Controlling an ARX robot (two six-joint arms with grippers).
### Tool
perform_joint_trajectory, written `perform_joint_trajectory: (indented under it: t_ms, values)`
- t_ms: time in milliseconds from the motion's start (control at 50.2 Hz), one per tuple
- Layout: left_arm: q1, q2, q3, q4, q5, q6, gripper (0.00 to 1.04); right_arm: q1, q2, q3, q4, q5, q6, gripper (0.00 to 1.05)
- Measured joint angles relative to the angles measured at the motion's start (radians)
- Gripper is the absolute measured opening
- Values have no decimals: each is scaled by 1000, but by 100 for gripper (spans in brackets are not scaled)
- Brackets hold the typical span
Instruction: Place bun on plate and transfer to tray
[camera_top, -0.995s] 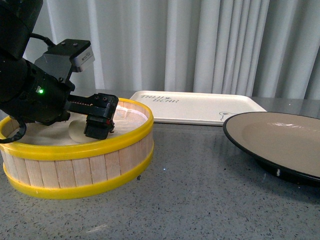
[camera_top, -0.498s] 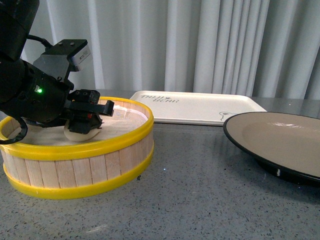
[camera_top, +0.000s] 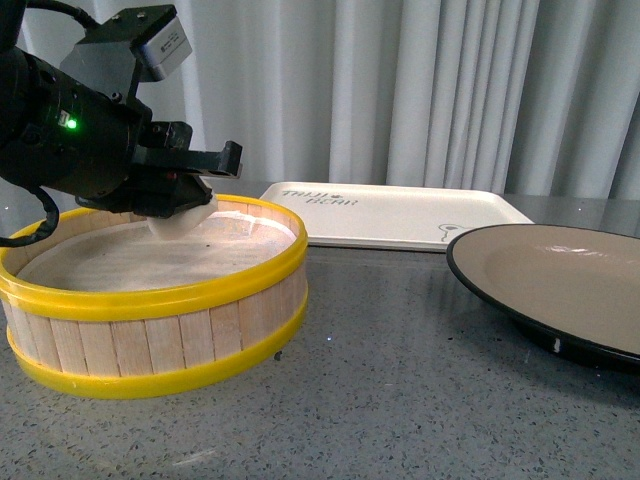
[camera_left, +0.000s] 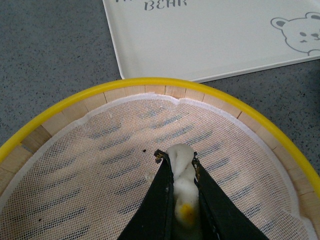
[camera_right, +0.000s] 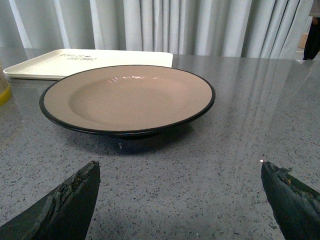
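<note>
Left wrist view: left gripper (camera_left: 177, 157) clamped narrow on the bun (camera_left: 182, 176), hanging over steamer basket (camera_left: 150, 82) inside its rim; pick-up step, next needs carry across to plate (camera_right: 127, 97), right gripper (camera_right: 180, 195) wide open, empty.

The steamer basket (camera_top: 150, 335) has a wall of bare, matt wooden slats bound by smooth, glossy yellow hoops. Its liner (camera_left: 100, 165) is white open-weave mesh cloth. The bun (camera_left: 182, 172) is smooth and matt. The left gripper (camera_left: 177, 159) has matt black fingers (camera_left: 160, 200). The plate (camera_right: 130, 95) is glazed with a soft sheen. The tray (camera_left: 210, 45) is smooth and matt. The table (camera_top: 400, 400) is speckled, polished stone-like grey.
</note>
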Motion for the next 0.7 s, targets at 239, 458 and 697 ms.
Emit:
perform_joint_trajectory:
  t_ms: [239, 458, 697]
  values:
    - [-53, -15, 14, 91, 47, -21, 6, 0, 0, 0, 0, 0, 0, 96]
    - [-146, -8, 76, 133, 105, -64, 6, 0, 0, 0, 0, 0, 0, 96]
    - [-268, 56, 133, 117, 124, -127, 6, 0, 0, 0, 0, 0, 0, 96]
